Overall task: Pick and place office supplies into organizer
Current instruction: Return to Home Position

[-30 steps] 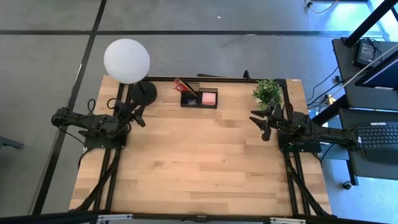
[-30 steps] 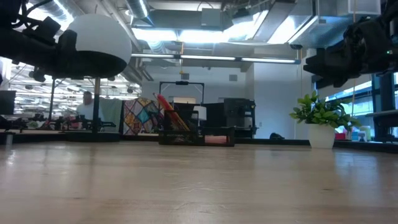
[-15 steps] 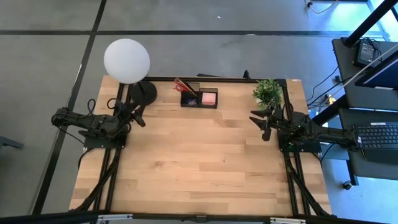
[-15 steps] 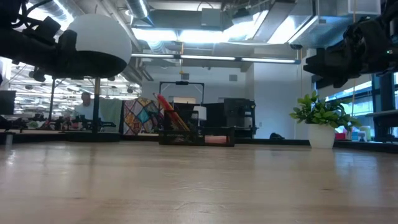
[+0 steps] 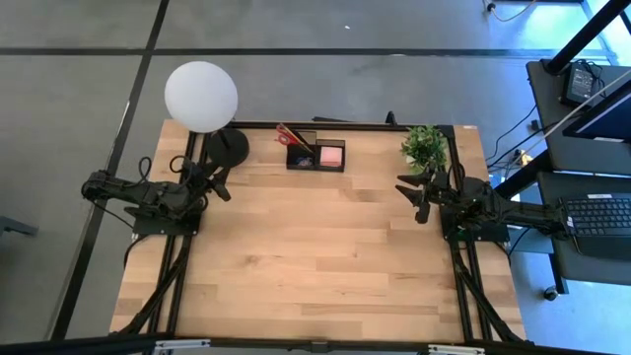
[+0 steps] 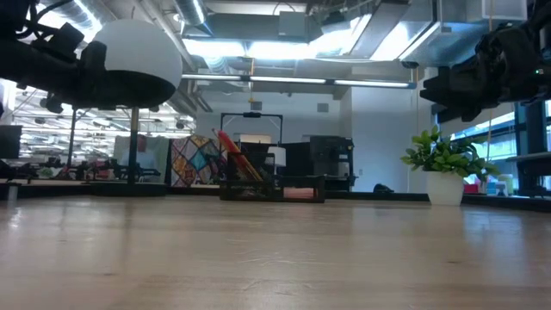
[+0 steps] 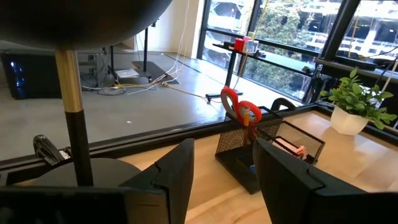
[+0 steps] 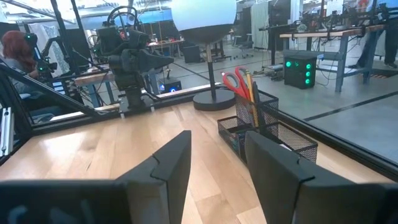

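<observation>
Left gripper (image 5: 223, 185): fingers partly open with nothing between them; it hangs over the left side of the table (image 5: 315, 266), just beside the lamp base (image 5: 228, 146).
Right gripper (image 5: 414, 197): fingers likewise parted and empty; it hangs over the right side of the table, near the potted plant (image 5: 424, 144).
Organizer (image 5: 315, 156): black mesh, standing at the far edge of the table between the lamp base and the plant, well apart from both grippers.
Scissors (image 5: 288, 133): red handles up, standing in the tall compartment at the organizer's lamp-side end.
Pencil (image 8: 250, 84): upright in that same tall compartment, just beside the scissors, as the right wrist view shows.
Sticky-note pad (image 5: 332, 154): pink, lying flat in the low compartment at the plant-side end.
Lamp globe (image 5: 201, 96): white and round, on a thin stem above the black base at the far left corner.
Table top: pale wooden planks inside a black frame.
</observation>
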